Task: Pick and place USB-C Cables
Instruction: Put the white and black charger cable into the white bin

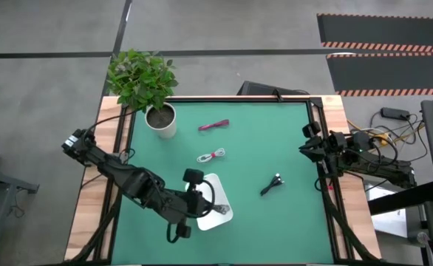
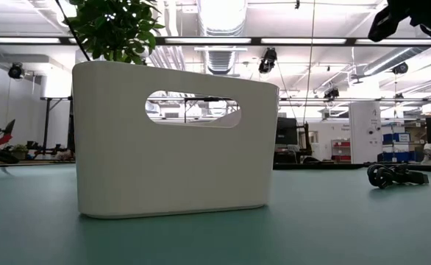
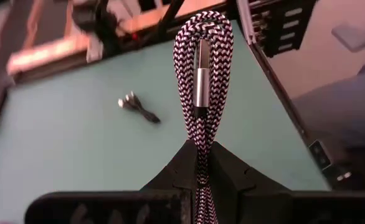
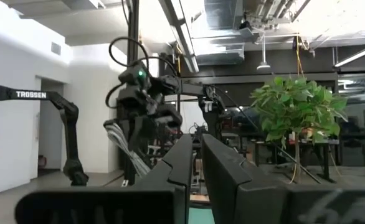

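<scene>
Green matting covers the table point(image 1: 290, 214), the largest thing in view from above. On it stand a potted plant point(image 1: 146, 85) at the far left corner and a white tray point(image 1: 218, 210) near the front edge, which the low view shows as a tall-walled bin with a handle slot. The left arm reaches over that tray, and its left gripper point(image 3: 198, 163) is clamped on the grey braided cable point(image 3: 201, 74), a folded bundle standing up between the fingers with a metal plug showing. The right gripper point(image 4: 196, 163) waits raised at the table's right edge, fingers pressed nearly together with nothing between them. Three smaller cables lie loose on the mat: a magenta-red cable point(image 1: 213, 125) near the plant, a white cable point(image 1: 211, 156) at the middle, and a black cable point(image 1: 272, 184) to the right. The likely risk is a release off-centre: the springy bundle could catch the tray's rim and fall outside, or unfold as the fingers part. From above, the held cable shows past the fingertips against the tray's right part, but the arm hides much of the tray, so whether the bundle sits truly over the opening cannot be told.
</scene>
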Controlling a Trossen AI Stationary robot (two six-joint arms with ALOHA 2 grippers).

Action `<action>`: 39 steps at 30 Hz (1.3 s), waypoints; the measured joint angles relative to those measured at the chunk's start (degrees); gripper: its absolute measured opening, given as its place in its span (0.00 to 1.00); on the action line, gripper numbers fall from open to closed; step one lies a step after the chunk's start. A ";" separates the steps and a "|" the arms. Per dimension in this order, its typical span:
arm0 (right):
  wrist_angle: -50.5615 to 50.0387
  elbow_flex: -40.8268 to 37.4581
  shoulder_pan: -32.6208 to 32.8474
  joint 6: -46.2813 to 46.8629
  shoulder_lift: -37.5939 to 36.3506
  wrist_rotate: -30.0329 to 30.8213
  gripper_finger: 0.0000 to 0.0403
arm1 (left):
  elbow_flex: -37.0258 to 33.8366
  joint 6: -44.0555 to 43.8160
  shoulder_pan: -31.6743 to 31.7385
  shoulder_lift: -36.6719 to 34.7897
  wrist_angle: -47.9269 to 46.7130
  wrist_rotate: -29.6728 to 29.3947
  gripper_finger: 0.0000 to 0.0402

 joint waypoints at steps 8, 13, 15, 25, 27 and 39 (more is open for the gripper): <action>-0.52 -0.90 0.00 0.64 0.00 0.03 0.07 | -1.97 25.48 0.23 0.63 0.11 0.03 0.02; -1.48 -0.96 0.00 -0.05 0.00 0.59 0.07 | -2.71 41.04 -0.39 2.77 0.06 0.39 0.02; -1.35 -0.96 0.00 -0.08 0.00 0.63 0.07 | -2.71 47.14 -0.36 3.50 -0.43 0.37 0.02; -1.91 -0.96 0.00 -0.12 0.00 3.48 0.07 | -6.18 62.10 0.84 5.18 -0.93 0.35 0.02; -2.30 -0.96 0.00 -0.17 0.00 3.50 0.07 | -7.51 62.08 1.46 5.22 -0.61 0.76 0.02; -2.64 -0.96 0.00 -0.29 0.00 3.50 0.07 | -15.37 66.13 3.29 5.27 7.67 4.85 0.02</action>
